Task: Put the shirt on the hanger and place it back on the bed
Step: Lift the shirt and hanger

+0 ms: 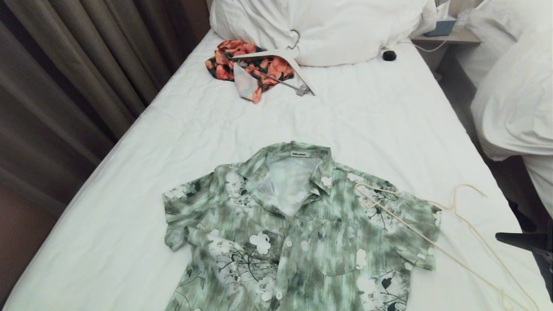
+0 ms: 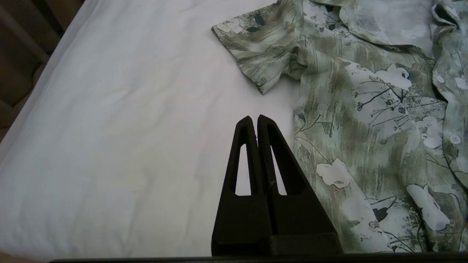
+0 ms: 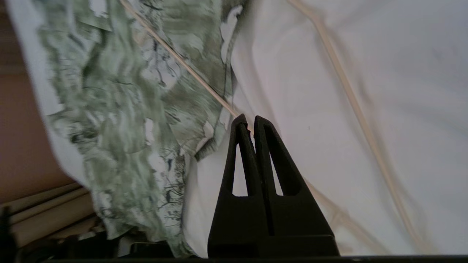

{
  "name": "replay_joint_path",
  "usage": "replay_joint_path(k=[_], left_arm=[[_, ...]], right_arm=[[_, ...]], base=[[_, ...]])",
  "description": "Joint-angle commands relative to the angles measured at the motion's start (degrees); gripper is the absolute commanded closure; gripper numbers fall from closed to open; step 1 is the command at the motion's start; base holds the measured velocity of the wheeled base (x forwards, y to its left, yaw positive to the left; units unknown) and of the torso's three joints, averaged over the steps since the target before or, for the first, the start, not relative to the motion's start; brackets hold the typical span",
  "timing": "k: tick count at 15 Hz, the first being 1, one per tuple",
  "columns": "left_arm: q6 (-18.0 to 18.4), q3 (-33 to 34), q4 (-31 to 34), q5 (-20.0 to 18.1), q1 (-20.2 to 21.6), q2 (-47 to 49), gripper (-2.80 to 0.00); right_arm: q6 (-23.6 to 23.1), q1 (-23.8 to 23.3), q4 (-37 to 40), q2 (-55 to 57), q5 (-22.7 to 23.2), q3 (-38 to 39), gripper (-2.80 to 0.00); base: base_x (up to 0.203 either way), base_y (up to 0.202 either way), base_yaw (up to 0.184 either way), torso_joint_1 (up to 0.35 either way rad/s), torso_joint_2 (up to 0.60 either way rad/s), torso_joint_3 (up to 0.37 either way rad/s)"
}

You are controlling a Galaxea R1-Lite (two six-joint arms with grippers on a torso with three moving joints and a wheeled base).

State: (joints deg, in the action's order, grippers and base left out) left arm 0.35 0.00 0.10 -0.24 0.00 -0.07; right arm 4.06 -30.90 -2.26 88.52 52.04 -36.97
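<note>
Nothing hung yet: pale green floral short-sleeved shirt [image 1: 298, 229] lies flat, thin cream wire hanger [image 1: 436, 235] beside; both grippers, right gripper [image 3: 248, 122] and left gripper [image 2: 254, 122], pressed together, empty.

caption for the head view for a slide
Green floral shirt lies flat on the bed, wire hanger overlapping one sleeve.

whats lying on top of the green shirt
One shoulder end of the thin cream hanger lies over the shirt at its sleeve; hook and remaining wire rest on the bed. What is beneath the shirt is covered.
</note>
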Motion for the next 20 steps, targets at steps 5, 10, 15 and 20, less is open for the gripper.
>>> replay_joint_path(k=[5,10,15,20], left_arm=[[0.0,0.08,-0.01,-0.02,0.0,0.07,0.0],[0.0,0.0,-0.01,-0.02,0.0,0.07,0.0],[0.0,0.09,-0.01,-0.02,0.0,0.07,0.0],[0.0,0.09,-0.01,-0.02,0.0,0.07,0.0]], right_arm=[[-5.51,-3.14,7.39,15.78,11.17,-11.85,0.0],[-14.6,-5.05,32.16,25.29,13.11,-27.45,0.0],[-26.53,-4.71,44.49,31.28,13.03,-33.85,-2.8],[-26.9,-1.19,41.11,33.32,14.19,-33.17,-2.8]], base=[[0.0,0.0,0.0,0.0,0.0,0.0],[0.0,0.0,0.0,0.0,0.0,0.0],[0.0,0.0,0.0,0.0,0.0,0.0],[0.0,0.0,0.0,0.0,0.0,0.0]])
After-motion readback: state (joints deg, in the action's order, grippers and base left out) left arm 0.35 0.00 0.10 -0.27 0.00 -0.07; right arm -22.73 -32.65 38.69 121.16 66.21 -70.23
